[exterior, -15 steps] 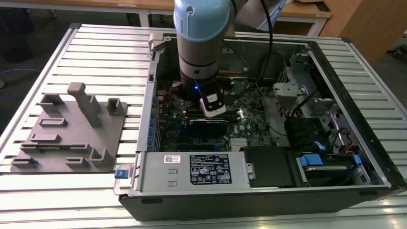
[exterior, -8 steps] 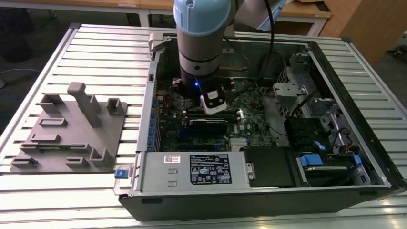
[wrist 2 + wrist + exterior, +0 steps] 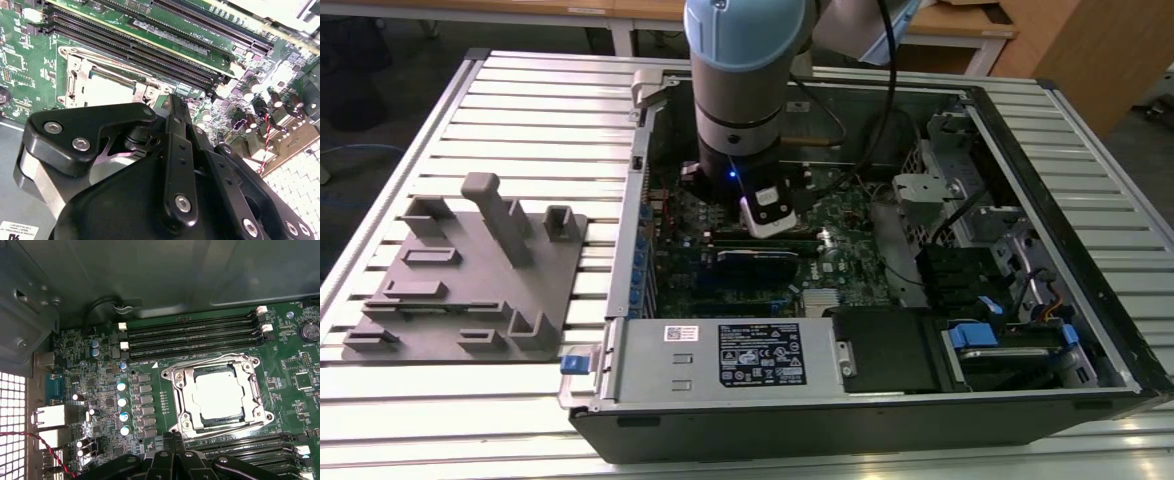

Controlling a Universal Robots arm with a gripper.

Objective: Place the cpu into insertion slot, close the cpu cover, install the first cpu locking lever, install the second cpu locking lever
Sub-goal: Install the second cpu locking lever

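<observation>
On the exterior view's left, a grey fixture plate [image 3: 467,275] with upright pegs lies on the slatted table [image 3: 427,420], just beside an open computer case [image 3: 881,400]. Inside the case, the green motherboard [image 3: 834,265] lies flat, with the labelled power supply [image 3: 720,358] along the near wall and drive bays with blue tabs [image 3: 974,335] at the near right.

The arm [image 3: 744,80] comes down steeply from above into the left half of the case, its wrist over the board.

In both wrist views the cpu [image 3: 220,396] [image 3: 107,90] sits in the insertion slot [image 3: 182,422], silvery top up, with the cpu cover [image 3: 216,366] [image 3: 75,75] lying closed around it. Long black memory slots [image 3: 190,332] [image 3: 135,47] run along both sides of the socket. The gripper [image 3: 172,440] [image 3: 170,102] hangs just beside one socket edge, its tip close above the board, fingers drawn together with nothing between them. A row of capacitors [image 3: 122,407] stands next to the socket.
</observation>
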